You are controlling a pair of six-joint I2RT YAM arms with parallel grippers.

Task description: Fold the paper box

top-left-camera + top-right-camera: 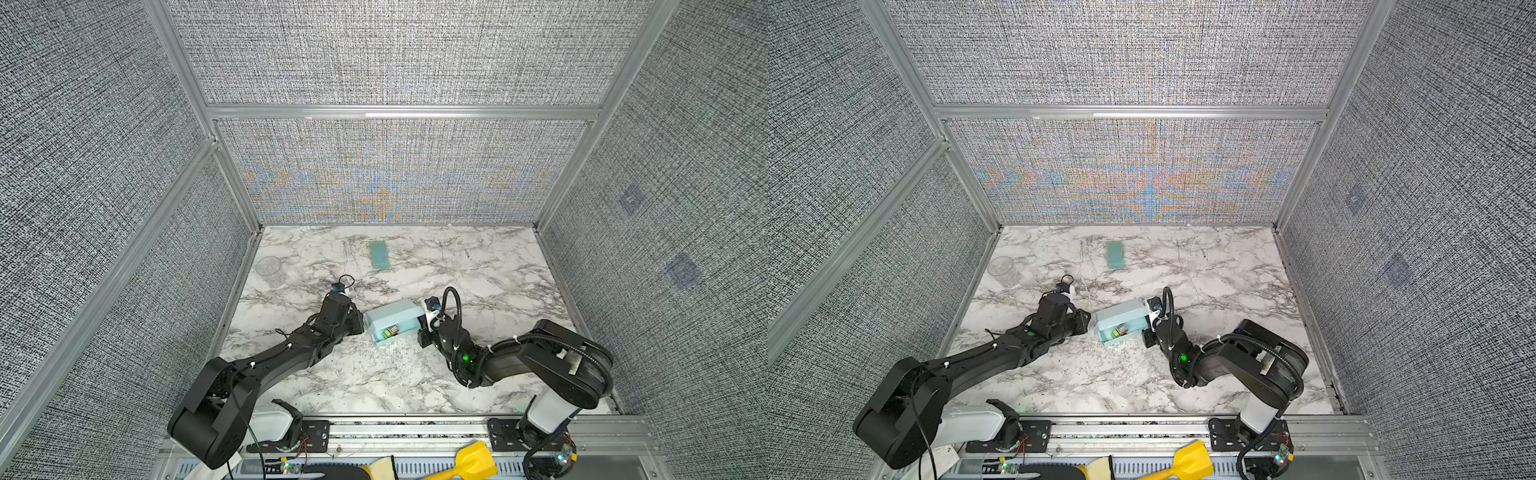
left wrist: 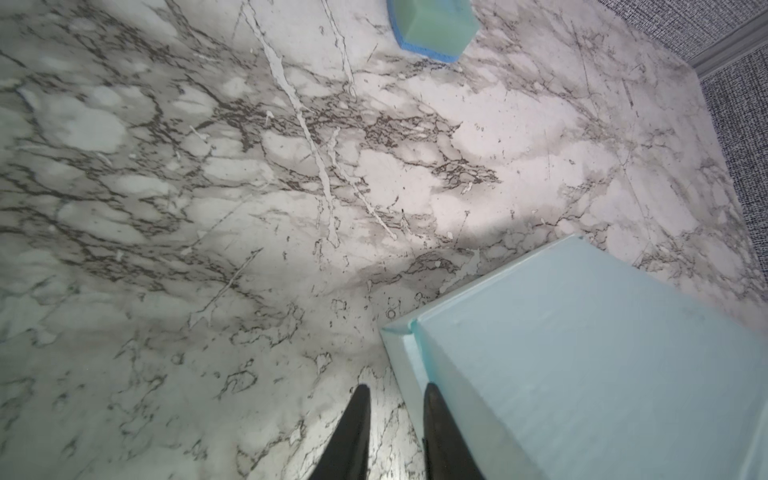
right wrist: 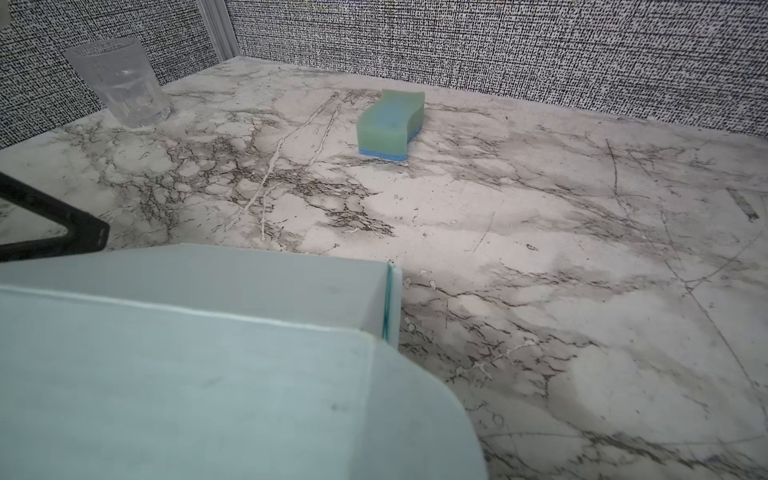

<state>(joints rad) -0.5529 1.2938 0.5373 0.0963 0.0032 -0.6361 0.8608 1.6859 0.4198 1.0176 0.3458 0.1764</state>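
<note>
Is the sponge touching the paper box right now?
No, the sponge lies well apart from the paper box, with bare tabletop between them.

The paper box (image 1: 392,316) was pale sky-blue thin card, already folded up into a shallow rectangular shape. It sat a bit skewed on the marble desk (image 1: 374,374), roughly mid-front. Its lid panel lay tilted over the top, the rounded tuck flap (image 3: 415,415) stuck out loose, and the near long side gaped open.
</note>
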